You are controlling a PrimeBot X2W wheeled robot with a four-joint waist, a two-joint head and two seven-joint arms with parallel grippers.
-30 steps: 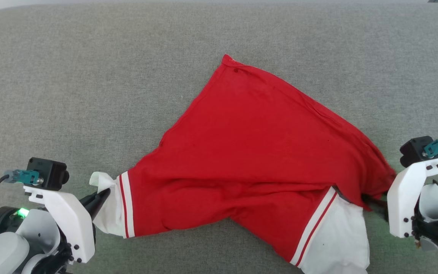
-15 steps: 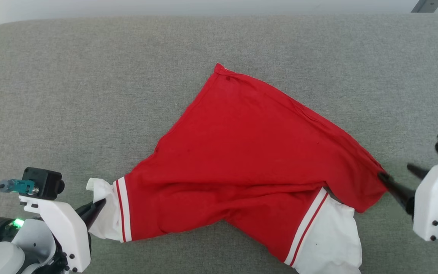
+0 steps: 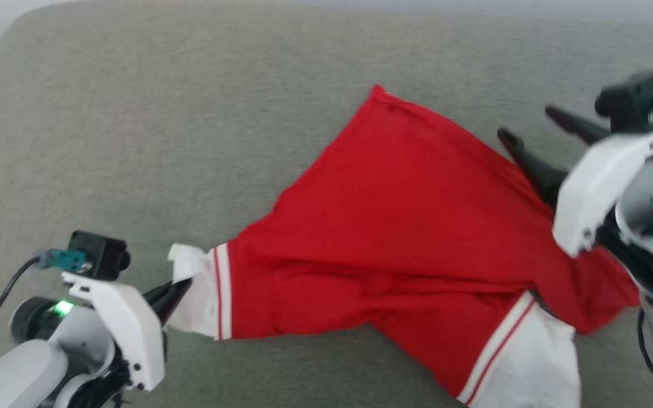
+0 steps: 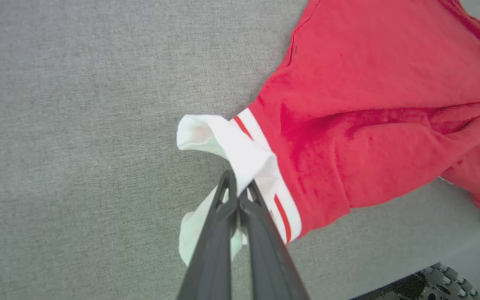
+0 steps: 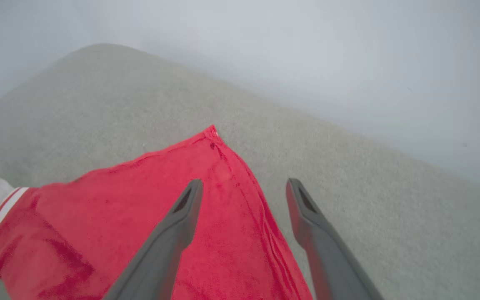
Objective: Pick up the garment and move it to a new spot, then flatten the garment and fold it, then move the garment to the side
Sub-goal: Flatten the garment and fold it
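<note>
The garment (image 3: 400, 226) is bright red cloth with two white cuff ends, spread across the grey padded surface (image 3: 190, 113). Its far corner (image 5: 211, 132) points away from me. My left gripper (image 3: 182, 288) is shut on the left white cuff (image 4: 240, 154), its fingers pinched together over the fabric. My right gripper (image 3: 525, 122) is open and raised over the garment's right edge (image 5: 256, 200), with nothing between its fingers. The other white cuff (image 3: 530, 362) lies at the near right.
The grey padded surface (image 5: 348, 166) stretches bare to the left and far side of the garment. Its near edge (image 4: 452, 250) drops off close behind the cloth, with machine parts (image 4: 444, 279) below. A pale wall (image 5: 306, 50) stands beyond.
My right gripper has let go of the garment's right corner, opened wide and lifted up and forward over the right edge. The camera has shifted. The left gripper keeps its hold on the cuff.
</note>
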